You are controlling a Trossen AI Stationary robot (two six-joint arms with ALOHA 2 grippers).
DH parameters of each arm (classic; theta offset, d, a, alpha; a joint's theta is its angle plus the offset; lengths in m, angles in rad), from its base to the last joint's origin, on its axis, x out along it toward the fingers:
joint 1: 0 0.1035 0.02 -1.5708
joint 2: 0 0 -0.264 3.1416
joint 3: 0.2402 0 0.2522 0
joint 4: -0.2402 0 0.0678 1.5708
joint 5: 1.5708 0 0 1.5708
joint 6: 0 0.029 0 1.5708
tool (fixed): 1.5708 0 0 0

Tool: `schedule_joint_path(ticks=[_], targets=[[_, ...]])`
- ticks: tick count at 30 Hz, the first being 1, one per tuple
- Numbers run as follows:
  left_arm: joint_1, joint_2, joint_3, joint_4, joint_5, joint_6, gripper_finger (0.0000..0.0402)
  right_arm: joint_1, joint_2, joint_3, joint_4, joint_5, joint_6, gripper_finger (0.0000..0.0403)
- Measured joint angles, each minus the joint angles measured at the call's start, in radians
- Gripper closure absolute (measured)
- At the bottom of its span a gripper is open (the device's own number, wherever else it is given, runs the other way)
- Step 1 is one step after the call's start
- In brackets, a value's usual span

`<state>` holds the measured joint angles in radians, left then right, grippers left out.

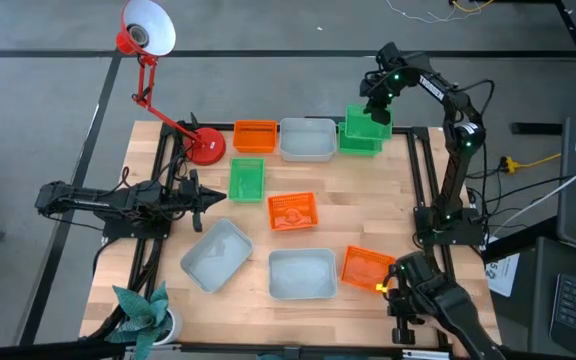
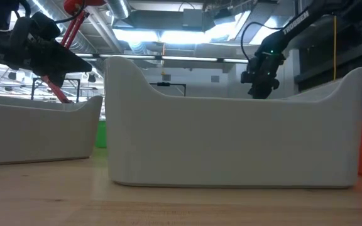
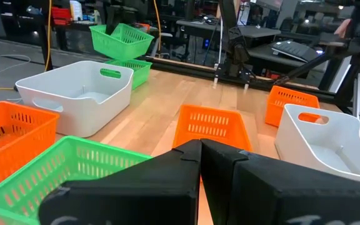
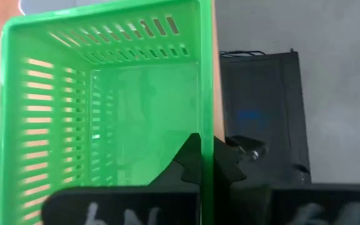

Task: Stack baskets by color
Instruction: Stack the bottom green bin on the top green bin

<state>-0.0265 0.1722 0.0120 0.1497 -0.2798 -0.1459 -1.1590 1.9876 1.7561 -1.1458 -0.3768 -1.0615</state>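
Right tool (image 1: 376, 108) clamped on green basket's (image 1: 366, 124) rim, upper right of frame above another green basket (image 1: 360, 145); left tool (image 1: 216, 198) together, mid-left over tabletop (image 1: 368, 215).

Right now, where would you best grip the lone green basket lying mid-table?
Probably on a long wall's top rim of the green basket, from straight above: it sits upright and open, walls thin enough for one finger inside, one outside. The shut left pincer is nearest; the right pincer is already shut on another green basket.

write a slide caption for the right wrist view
Right tool shut on the rim of a green basket, held above another.
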Motion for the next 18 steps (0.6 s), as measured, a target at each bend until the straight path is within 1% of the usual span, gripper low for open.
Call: schedule_joint_path(ticks=[9,18], targets=[[0.000,0.000,0.000,0.000,0.000,0.000,0.0401,0.030,0.034,0.000,-0.002,-0.010,-0.021,0.0403],[0.000,0.000,0.000,0.000,0.000,0.000,0.0401,0.035,0.034,-0.024,0.009,-0.005,0.043,0.0384]])
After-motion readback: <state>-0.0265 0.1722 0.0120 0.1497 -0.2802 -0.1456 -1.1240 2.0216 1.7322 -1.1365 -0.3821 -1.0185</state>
